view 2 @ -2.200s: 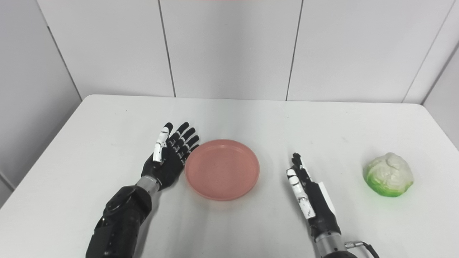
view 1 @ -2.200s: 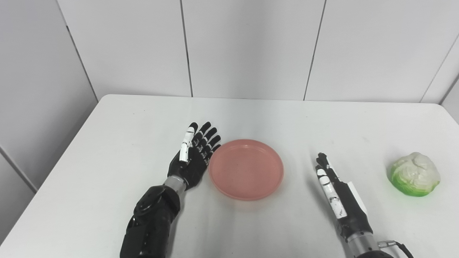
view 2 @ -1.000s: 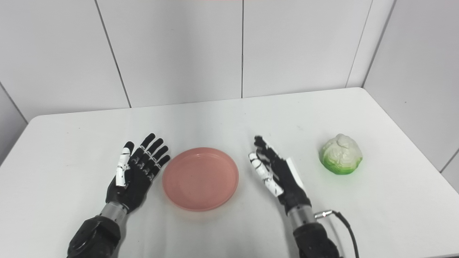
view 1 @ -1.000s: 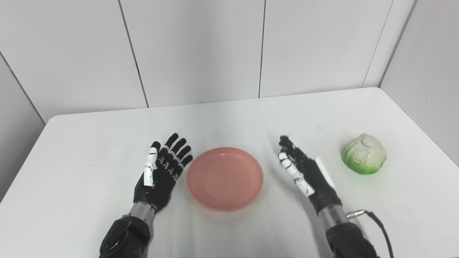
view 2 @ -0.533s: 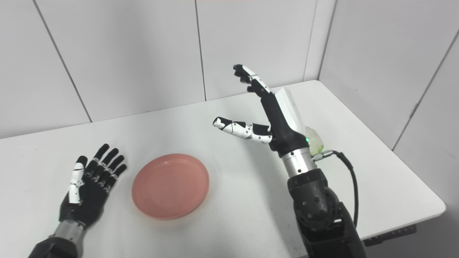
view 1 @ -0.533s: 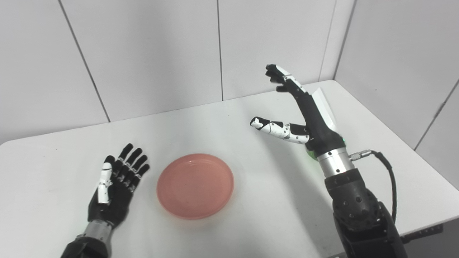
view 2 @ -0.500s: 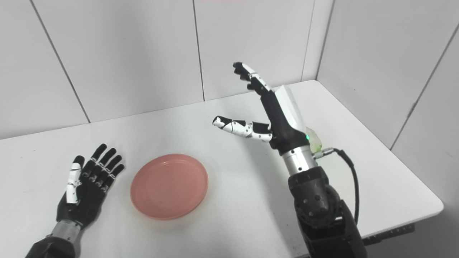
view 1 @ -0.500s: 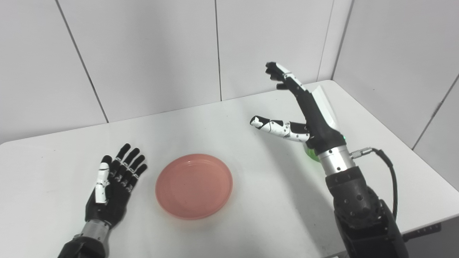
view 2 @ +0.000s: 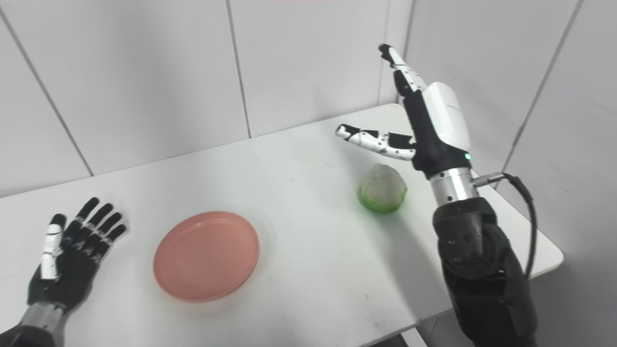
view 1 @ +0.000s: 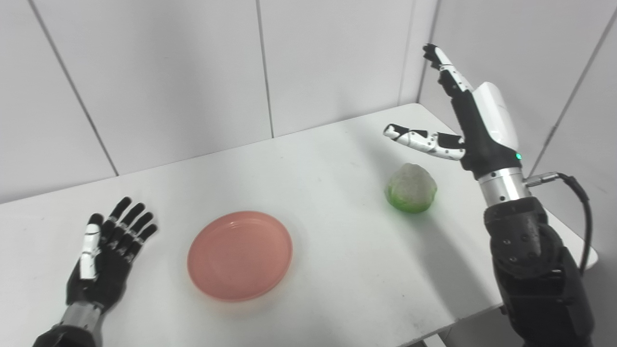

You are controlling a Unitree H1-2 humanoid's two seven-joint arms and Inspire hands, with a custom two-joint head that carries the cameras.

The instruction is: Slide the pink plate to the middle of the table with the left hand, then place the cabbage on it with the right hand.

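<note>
Nearest to us, at the left, our left hand (view 1: 103, 262) lies flat on the table (view 1: 337, 270) with its fingers spread and holding nothing. It is apart from the plate, not touching it.

A little farther, the pink plate (view 1: 240, 254) sits on the near middle part of the table. It is round and shallow, with a low raised rim, and it is empty. We judge it light and stiff, probably plastic, and smooth underneath, so it should slide easily on this surface.

Farther and to the right is the cabbage (view 1: 411, 188), resting on the table, well apart from the plate. It is a small rounded head, pale white on top and bright green around its base. We judge it to be a light toy with a bumpy, rather firm skin. Because it is round, it may roll when set down. We think the best hold is from above, with fingers around its widest part.

Our right hand (view 1: 475, 127) is raised in the air, higher than the cabbage and nearer to us, fingers wide open, grasping nothing.
</note>
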